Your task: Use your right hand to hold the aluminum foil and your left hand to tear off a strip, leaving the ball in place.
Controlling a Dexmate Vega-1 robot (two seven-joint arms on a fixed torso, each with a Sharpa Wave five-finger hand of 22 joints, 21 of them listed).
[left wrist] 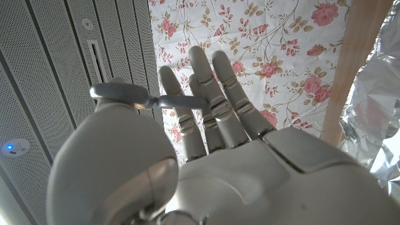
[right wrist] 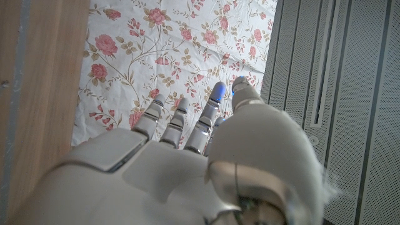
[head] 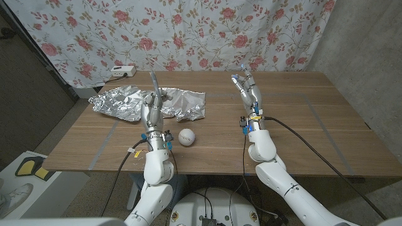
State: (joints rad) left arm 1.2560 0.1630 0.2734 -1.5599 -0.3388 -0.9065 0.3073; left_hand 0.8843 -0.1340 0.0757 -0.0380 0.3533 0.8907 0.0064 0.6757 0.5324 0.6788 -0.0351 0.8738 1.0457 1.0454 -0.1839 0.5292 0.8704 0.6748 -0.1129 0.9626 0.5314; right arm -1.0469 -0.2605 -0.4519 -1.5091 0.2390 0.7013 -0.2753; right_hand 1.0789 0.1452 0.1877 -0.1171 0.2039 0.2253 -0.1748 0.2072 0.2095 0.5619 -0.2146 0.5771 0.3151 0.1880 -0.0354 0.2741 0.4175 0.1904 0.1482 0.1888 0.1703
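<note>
A crumpled sheet of aluminum foil (head: 147, 102) lies on the far left part of the wooden table (head: 301, 125). A white ball (head: 186, 137) sits on the table just in front of the foil's right end. My left hand (head: 152, 107) is raised over the foil's front edge, fingers straight and apart, holding a thin grey stick-like tool. In the left wrist view the left hand (left wrist: 206, 137) shows its fingers spread, with foil (left wrist: 375, 119) beside it. My right hand (head: 247, 93) is raised over the table's middle, well right of the foil, fingers spread and empty. The right hand (right wrist: 181, 156) also shows extended fingers in the right wrist view.
A white power strip (head: 120, 71) lies at the table's far left edge. A floral curtain (head: 188, 31) hangs behind the table. Bare wood stretches to the right of my right hand. Cables run from both wrists toward the front edge.
</note>
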